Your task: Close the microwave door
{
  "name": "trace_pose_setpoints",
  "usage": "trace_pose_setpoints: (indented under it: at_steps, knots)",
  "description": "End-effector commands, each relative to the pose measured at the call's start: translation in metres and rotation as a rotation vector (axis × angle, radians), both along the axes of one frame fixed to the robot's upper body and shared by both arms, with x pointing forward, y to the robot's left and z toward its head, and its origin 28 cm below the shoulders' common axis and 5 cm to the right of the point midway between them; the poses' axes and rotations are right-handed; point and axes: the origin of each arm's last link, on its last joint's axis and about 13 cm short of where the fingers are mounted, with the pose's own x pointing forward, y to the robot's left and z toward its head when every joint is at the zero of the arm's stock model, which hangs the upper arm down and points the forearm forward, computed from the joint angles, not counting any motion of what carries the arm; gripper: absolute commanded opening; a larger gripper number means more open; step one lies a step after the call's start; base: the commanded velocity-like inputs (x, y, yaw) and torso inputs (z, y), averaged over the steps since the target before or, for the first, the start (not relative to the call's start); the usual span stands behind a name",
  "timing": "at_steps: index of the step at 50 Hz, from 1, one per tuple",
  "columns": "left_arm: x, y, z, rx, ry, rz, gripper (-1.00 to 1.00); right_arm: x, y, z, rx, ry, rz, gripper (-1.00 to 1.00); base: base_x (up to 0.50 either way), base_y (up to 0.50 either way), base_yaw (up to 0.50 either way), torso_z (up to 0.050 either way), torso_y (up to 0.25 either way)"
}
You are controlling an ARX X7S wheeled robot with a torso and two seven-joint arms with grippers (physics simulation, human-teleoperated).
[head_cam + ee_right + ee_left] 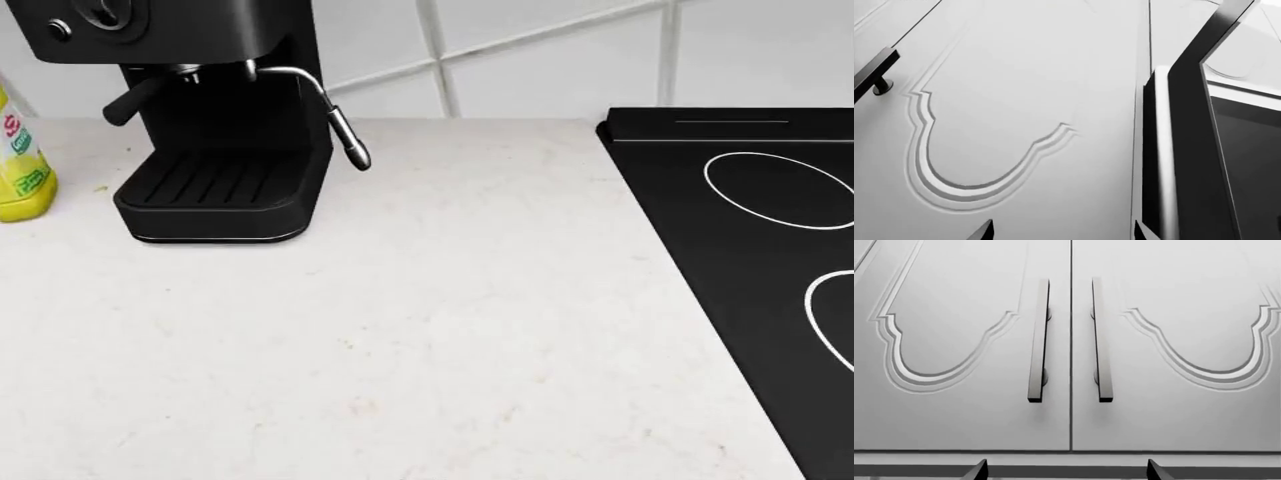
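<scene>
White cabinets point(961, 340) surround the seemingly open microwave door point(1187, 150); both grippers' jaws spread.

Head view down on countertop point(441, 340), wrist views facing cabinet doors point(961, 340)

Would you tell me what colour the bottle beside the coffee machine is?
Yellow, with a green label; the bottle shows only in the head view.

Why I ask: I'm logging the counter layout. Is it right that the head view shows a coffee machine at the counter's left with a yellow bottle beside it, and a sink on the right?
Not quite. The coffee machine and the yellow bottle beside it are at the left of the counter, but on the right is a black cooktop with ring markings, not a sink. The head view shows it.
</scene>
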Motion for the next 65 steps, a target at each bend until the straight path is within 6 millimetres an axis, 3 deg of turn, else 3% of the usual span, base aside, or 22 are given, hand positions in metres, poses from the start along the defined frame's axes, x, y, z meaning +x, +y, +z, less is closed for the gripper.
trace_pose_setpoints:
  at_steps: [1, 10, 24, 65]
  knots:
    - [0.0, 0.0, 0.001, -0.003, 0.001, -0.001, 1.0, 0.014, 0.005, 0.025, -0.014, -0.002, -0.009, 1.0, 0.0, 0.0, 0.0, 0.0, 0.0]
    - [0.0, 0.001, 0.001, -0.005, 0.0, 0.001, 1.0, 0.029, 0.005, 0.042, 0.004, 0.009, -0.018, 1.0, 0.0, 0.0, 0.0, 0.0, 0.0]
    - [0.0, 0.001, 0.0, -0.004, 0.0, 0.0, 1.0, 0.028, -0.003, 0.066, 0.006, -0.023, -0.06, 1.0, 0.0, 0.0, 0.0, 0.0, 0.0]
    - [0.002, -0.001, -0.002, 0.001, 0.009, -0.002, 1.0, 0.027, -0.036, 0.072, 0.057, -0.032, -0.15, 1.0, 0.0, 0.0, 0.0, 0.0, 0.0]
